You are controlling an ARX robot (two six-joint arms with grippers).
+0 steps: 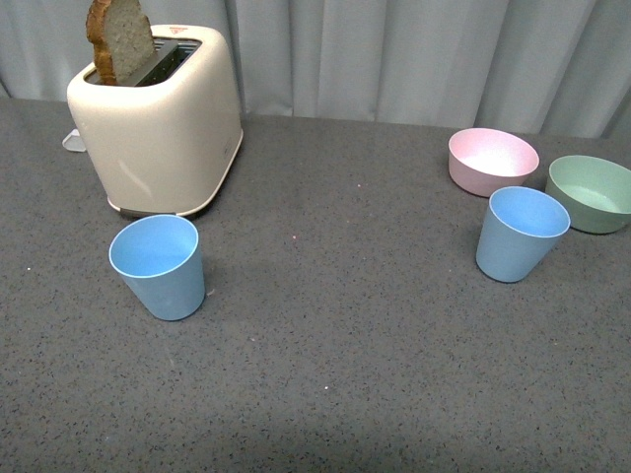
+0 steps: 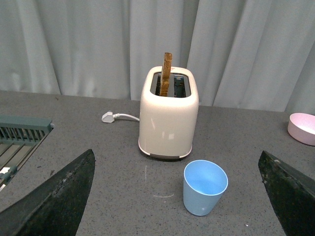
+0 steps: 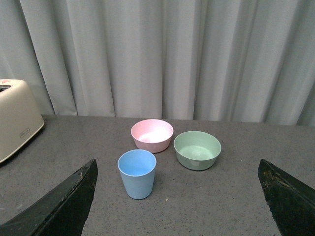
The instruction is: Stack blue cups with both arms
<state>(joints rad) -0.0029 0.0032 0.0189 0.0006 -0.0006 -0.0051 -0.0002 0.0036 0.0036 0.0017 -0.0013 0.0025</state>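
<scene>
Left cup (image 1: 158, 266): upright, mouth up, on the table (image 1: 335, 345) just in front of the toaster (image 1: 158, 123).
Right cup (image 1: 521, 234): upright and empty, just in front of the pink bowl (image 1: 493, 160) and beside the green bowl (image 1: 592, 192) — well apart from the left cup.
Progress: nothing stacked, and neither cup is held. Each still has to be grasped, then one lifted, carried across and nested in the other.
Left gripper (image 2: 175, 153): jaws spread wide and empty. The left cup stands ahead of them, in line with the gap but not yet between the fingers (image 2: 54, 196).
Right gripper (image 3: 177, 162): jaws wide apart, holding nothing. The right cup stands ahead of them, also in line with the gap — no contact.
Front view: neither arm shows.
</scene>
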